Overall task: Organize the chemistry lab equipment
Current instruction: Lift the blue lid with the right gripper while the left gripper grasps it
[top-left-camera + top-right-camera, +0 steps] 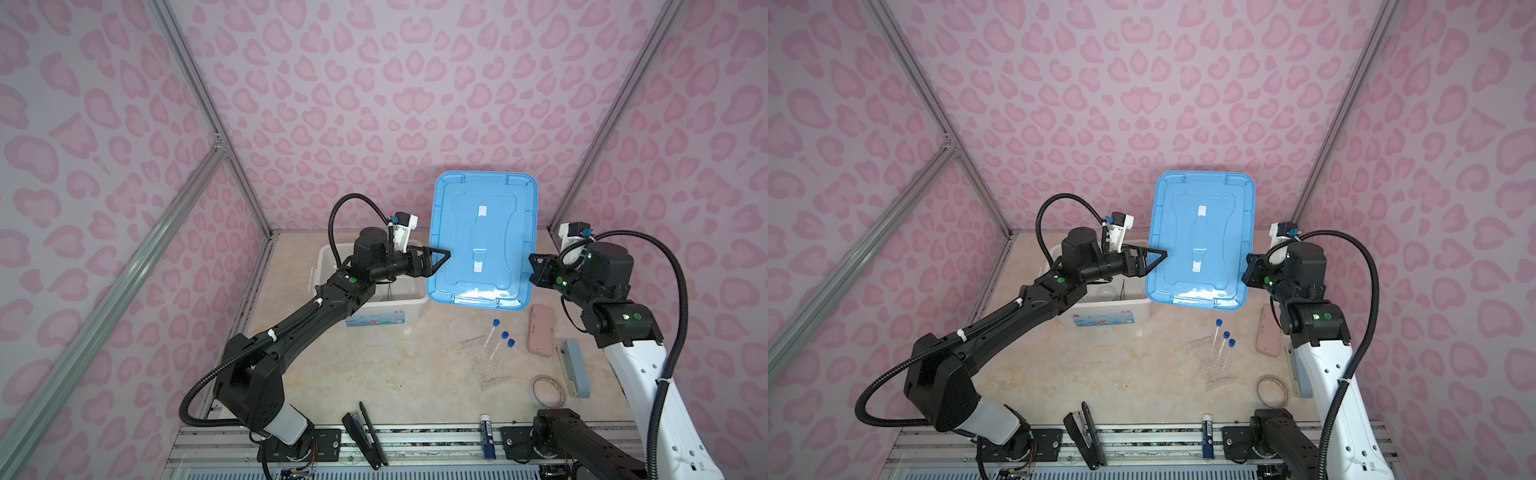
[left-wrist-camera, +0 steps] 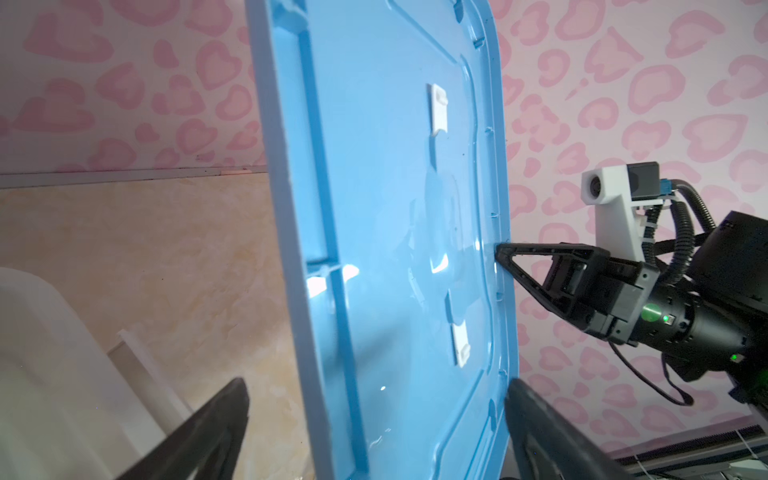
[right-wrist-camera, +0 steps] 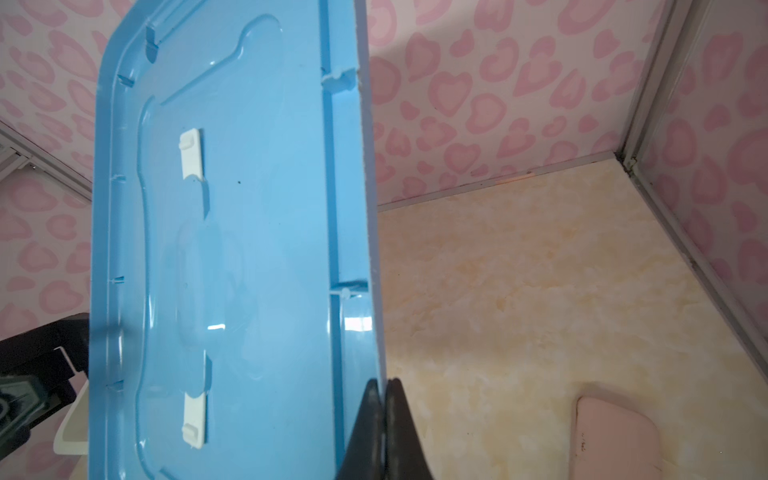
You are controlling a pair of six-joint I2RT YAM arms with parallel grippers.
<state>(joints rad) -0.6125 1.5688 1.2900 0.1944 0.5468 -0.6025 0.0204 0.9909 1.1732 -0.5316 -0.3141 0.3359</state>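
Close to the front, a black stapler (image 1: 365,434) and a blue-and-white stick (image 1: 487,436) are lying at the table's edge. A little farther back, a clear tape roll (image 1: 548,390) is lying flat.

Near it, three clear tubes with blue caps (image 1: 500,338) are lying side by side. Their caps are pointing toward the far wall. Their see-through ends are reaching over the clear rack (image 1: 486,368), which is lying flat and is hard to see.

Farther back on the left, a white bin (image 1: 328,259) is sitting open. Inside it, thin metal tweezers (image 1: 1123,289) and a white round piece (image 1: 1105,291) are showing. The arm is hiding the rest.

Next to the bin, a big blue lid (image 1: 482,241) is hanging in the air, tilted. The right gripper (image 1: 534,261) is pinching the lid's right edge tight. The left gripper (image 1: 444,255) is spread wide, with the lid's left edge sitting between its fingers (image 2: 540,428), and it is not squeezing.
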